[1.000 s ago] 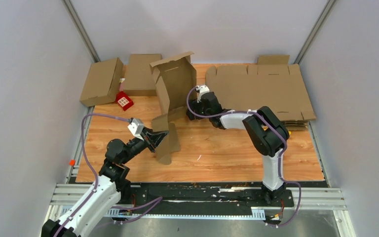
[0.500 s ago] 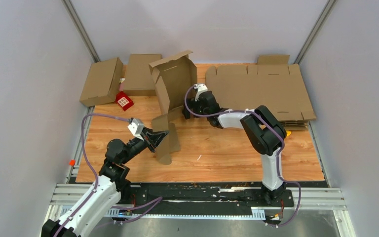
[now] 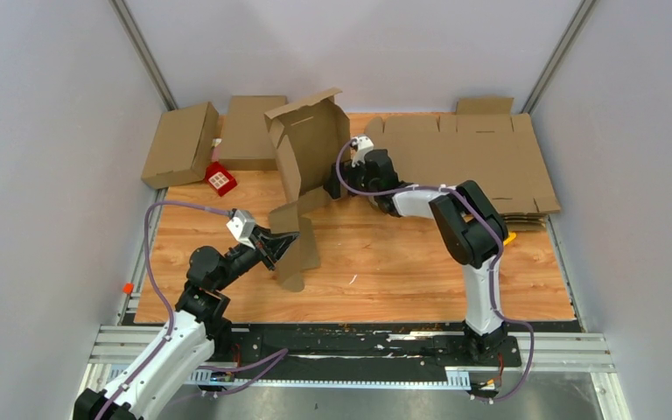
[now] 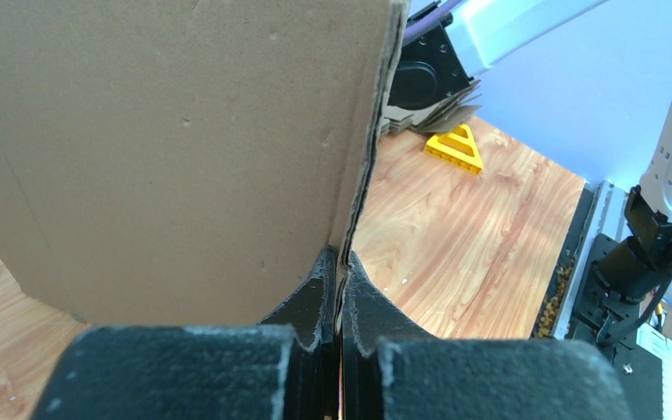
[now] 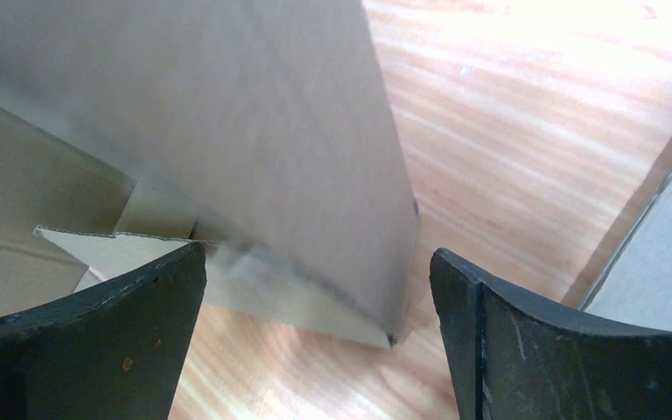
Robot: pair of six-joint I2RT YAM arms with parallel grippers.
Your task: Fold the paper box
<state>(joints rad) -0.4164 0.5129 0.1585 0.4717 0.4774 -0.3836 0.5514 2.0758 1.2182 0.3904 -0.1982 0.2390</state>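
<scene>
Paper box stands half-raised at upper centre of the top view, on the wooden table. Left gripper is clamped shut on the box's lower flap, the cardboard edge pinched between its pads. Right gripper is spread wide and frames the right wall's corner; contact unclear.

Step, likely: seating that wall. Left anchors steady; right straddles the wall low near the crease, still open.

Long axis runs from lower centre to the top of the frame. The hollow side appears to face lower left.
</scene>
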